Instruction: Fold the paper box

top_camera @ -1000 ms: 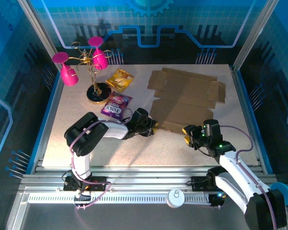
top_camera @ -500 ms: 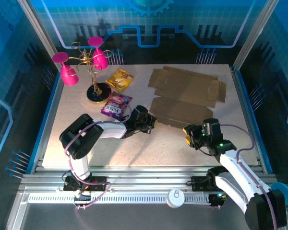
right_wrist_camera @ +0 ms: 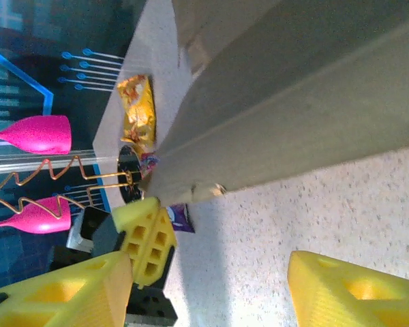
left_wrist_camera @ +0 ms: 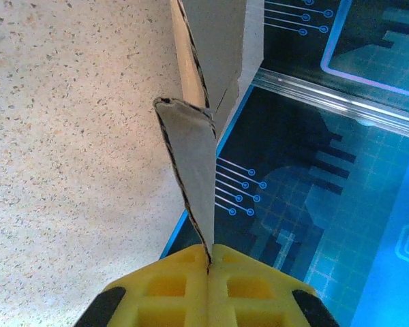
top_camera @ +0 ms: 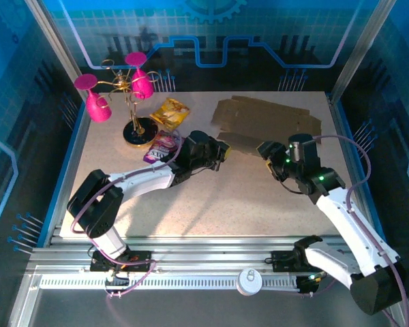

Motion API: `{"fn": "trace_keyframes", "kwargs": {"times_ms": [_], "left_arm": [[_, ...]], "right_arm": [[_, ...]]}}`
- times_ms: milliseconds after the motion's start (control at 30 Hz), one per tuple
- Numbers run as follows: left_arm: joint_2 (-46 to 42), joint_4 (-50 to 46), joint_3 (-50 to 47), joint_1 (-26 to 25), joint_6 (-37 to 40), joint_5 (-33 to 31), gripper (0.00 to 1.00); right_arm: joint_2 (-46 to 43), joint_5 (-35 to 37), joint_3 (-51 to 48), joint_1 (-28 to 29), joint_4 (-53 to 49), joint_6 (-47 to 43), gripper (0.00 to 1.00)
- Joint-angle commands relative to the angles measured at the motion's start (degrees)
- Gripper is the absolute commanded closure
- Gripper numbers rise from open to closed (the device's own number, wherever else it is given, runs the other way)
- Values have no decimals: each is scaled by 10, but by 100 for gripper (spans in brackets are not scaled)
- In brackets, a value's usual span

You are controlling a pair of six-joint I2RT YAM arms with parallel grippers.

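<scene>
Stand (top_camera: 137, 131): pink glasses (top_camera: 98, 107) hanging, our marker, leftmost.
Left gripper (top_camera: 219, 151): just right of it, clamped shut on the box's near flap, which has swung up!
Paper box (top_camera: 273, 121): further right, near panel lifted, so the first fold looks begun.
Right gripper (top_camera: 266, 150): rightmost, jaws widening, holding nothing.

desk (top_camera: 211, 197): speckled beige | far right: paper box (top_camera: 273, 119), near edge raised | far left: glass stand (top_camera: 138, 133), yellow packet (top_camera: 170, 112), purple packet (top_camera: 162, 146)
</scene>
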Motion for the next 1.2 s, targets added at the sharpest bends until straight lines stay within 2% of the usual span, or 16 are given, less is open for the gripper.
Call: {"fn": "trace_keyframes", "kwargs": {"times_ms": [0,100,200,300,567,633,667,767,833,867,900,967,1000,1067,1167], "left_arm": [[-16,-17,19,-2,19,-5,100],[-16,-13,25,-3,22,-1,100],[-19,-11,25,-2,22,3,100],[-28,-9,18,-2,21,3,100],[-45,-8,10,-4,24,7,100],[-50,-10,11,-3,28,8,100],[-53,-11,13,-5,31,10,100],[-65,-21,18,-4,42,15,100],[-78,-32,24,1,57,20,98],[-87,-49,30,7,68,24,85],[-100,-70,36,16,80,28,68],[-127,-118,46,39,102,30,43],[-143,-146,47,55,111,32,35],[-172,-180,44,90,116,39,28],[-208,-209,23,147,105,51,24]], "right_arm": [[8,18,-26,40,-21,159,38],[2,80,-32,73,11,222,37],[5,122,-43,70,56,259,37],[26,117,-60,57,116,299,38],[101,103,-44,41,173,323,44],[117,98,-37,38,174,323,51],[124,97,-34,36,176,325,58],[132,89,-28,29,189,321,97],[130,82,-11,21,171,285,100],[127,79,21,16,160,258,100],[124,76,39,12,151,234,100],[119,60,67,4,143,201,100],[117,49,79,-1,143,187,100],[116,24,104,-12,130,166,100],[109,-6,133,-25,118,139,100]]}}
